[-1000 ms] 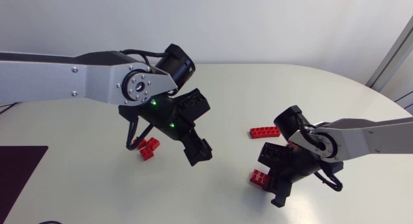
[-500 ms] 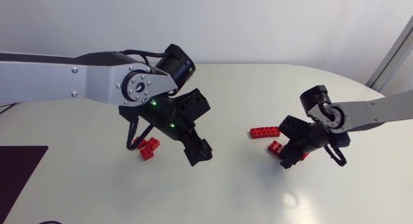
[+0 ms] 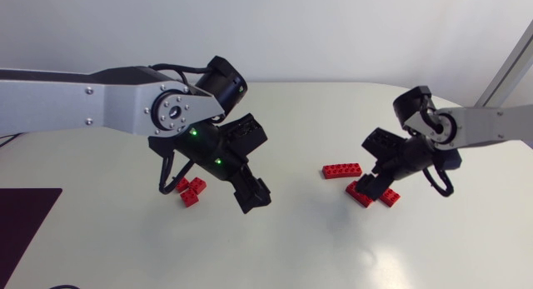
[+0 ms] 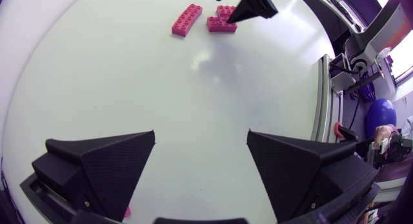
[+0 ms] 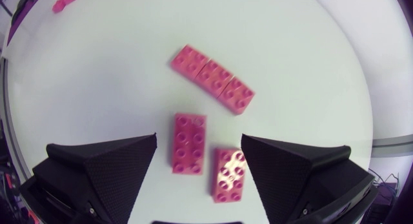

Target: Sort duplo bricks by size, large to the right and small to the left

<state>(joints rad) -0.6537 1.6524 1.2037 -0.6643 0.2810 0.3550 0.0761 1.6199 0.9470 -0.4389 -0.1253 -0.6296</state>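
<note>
— Head view: where do the bricks lie on the table (image 3: pixel 291 256)?
— Right of the middle, a row of three bricks lies flat. Just beside it are two bricks (image 3: pixel 361 193), side by side, under the right gripper (image 3: pixel 375 185). Left of the middle, small bricks (image 3: pixel 193 191) sit close together, partly hidden by the left arm (image 3: pixel 83 106).
— How does the right gripper stand?
— Fingers spread wide, gripping nothing. In its wrist view the two bricks lie on the table between the fingers, studs up. The row of three is just ahead of them and the small bricks are far off.
— And the left gripper (image 3: pixel 250 193)?
— Also spread wide, nothing between the fingers. It hangs over bare table just beside the small bricks. Its wrist view shows the row of three and both of the two well ahead, with the right gripper's black tips over them.
— What of the surface?
— White and smooth, with a rounded far edge; a dark mat (image 3: pixel 25 222) lies at its left edge. The right arm (image 3: pixel 491 127) comes in from the right.
</note>
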